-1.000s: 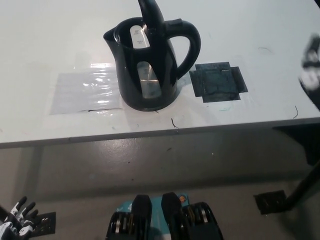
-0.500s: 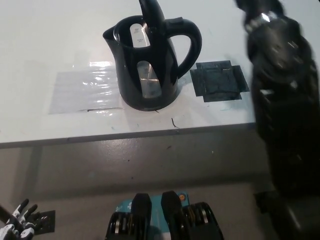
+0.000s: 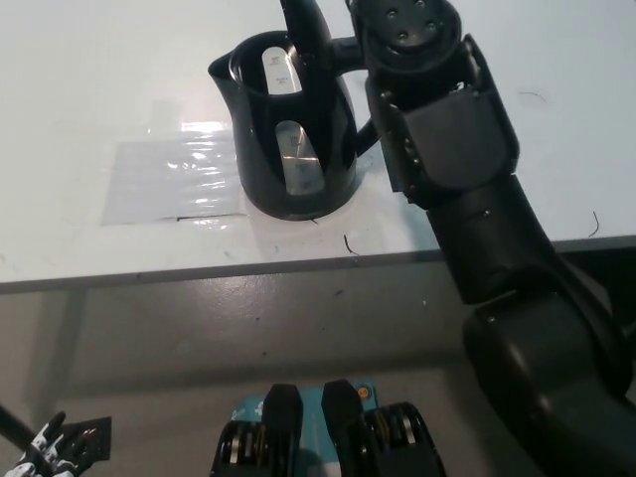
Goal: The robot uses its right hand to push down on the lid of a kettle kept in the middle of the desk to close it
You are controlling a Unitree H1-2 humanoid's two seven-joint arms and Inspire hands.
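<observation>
Black plastic electric kettle (image 3: 295, 139) upright mid-desk, spout toward our left, hinged lid (image 3: 305, 22) raised | interior contents unclear | black right arm (image 3: 447, 149) beside handle, fingers unseen | white left hand (image 3: 45, 452) low, fingers spread.

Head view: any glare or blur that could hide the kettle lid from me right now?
Head view: bright glare sits on the clear plastic sheet left of the kettle, with a small reflection in the kettle's window; the raised lid is cut off by the top edge; the black right arm is sharp and covers the handle; the right hand is out of frame; the left hand is dim at bottom left.
</observation>
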